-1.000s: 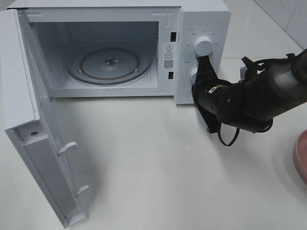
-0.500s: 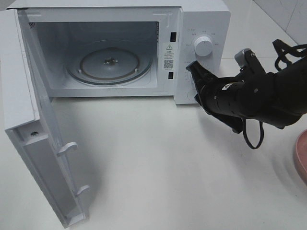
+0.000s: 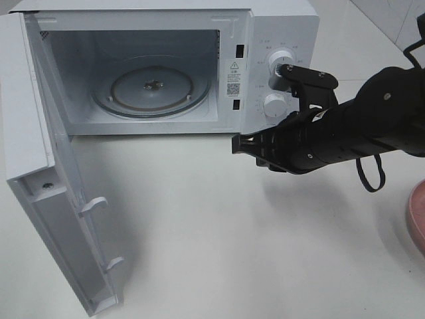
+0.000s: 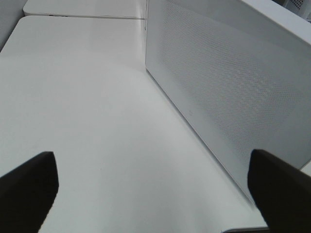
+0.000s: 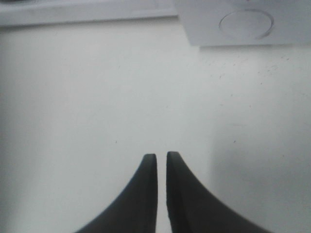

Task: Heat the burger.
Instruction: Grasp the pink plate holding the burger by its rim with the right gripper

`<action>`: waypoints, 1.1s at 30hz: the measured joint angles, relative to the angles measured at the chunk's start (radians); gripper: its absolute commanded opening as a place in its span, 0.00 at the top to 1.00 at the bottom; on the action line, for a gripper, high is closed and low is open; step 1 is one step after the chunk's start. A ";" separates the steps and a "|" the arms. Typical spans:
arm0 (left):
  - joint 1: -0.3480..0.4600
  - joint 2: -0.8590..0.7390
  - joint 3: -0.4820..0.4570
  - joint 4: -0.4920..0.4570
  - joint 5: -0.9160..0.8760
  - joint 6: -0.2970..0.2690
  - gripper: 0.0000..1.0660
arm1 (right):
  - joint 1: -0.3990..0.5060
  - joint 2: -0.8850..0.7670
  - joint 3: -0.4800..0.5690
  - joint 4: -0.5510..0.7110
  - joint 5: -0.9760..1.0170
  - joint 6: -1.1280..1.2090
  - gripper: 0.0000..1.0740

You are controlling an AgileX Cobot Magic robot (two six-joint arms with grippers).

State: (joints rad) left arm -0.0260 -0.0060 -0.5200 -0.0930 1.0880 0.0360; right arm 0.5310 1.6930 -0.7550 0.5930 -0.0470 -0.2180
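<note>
Exterior high: white table (image 3: 219, 252) beneath right pincer (image 3: 236, 143); tiled wall (image 3: 392, 20) behind.

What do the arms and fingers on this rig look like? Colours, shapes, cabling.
Right arm: glossy black, rounded cylindrical housings, a black cable looping beneath. Its fingers: matte black, curved, tapering to narrow tips. Left fingers: black, blunt rounded ends; left arm itself not in view. No markings visible.
</note>
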 measured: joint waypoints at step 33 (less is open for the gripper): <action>0.000 0.000 0.000 0.000 -0.002 0.000 0.08 | 0.000 -0.368 0.000 -0.793 0.700 0.453 0.11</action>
State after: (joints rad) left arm -0.0260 -0.0060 -0.5200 -0.0930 1.0860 0.0360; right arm 0.5310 1.3250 -0.7550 -0.2000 0.6530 0.2350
